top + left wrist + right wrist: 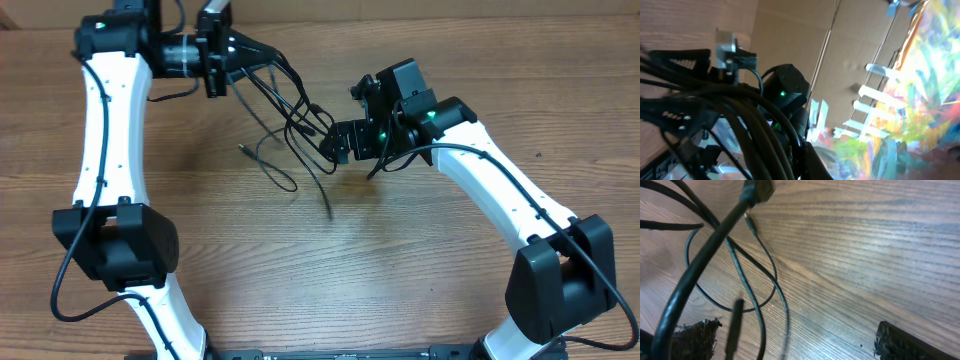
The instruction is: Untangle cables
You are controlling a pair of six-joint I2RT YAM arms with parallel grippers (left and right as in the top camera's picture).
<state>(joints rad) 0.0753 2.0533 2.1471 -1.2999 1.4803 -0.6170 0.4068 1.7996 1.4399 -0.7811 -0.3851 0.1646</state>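
Several thin black cables (295, 115) hang in a tangle between the two arms. My left gripper (243, 52), at the back left, is shut on a bunch of them and holds them off the table. In the left wrist view this dark bundle of cables (740, 107) fills the left half. Loose cable ends trail on the wood, one with a small plug tip (243, 148). My right gripper (334, 144) stands open beside the tangle. In the right wrist view its fingers (695, 337) are wide apart, with cable strands (757, 305) hanging near the left finger and a loop (695, 287) lying on the table.
The wooden table (400, 260) spreads out in front of both arms. The right arm (785, 92) with its green light shows behind the bundle. Cardboard walls (790, 35) stand behind the table.
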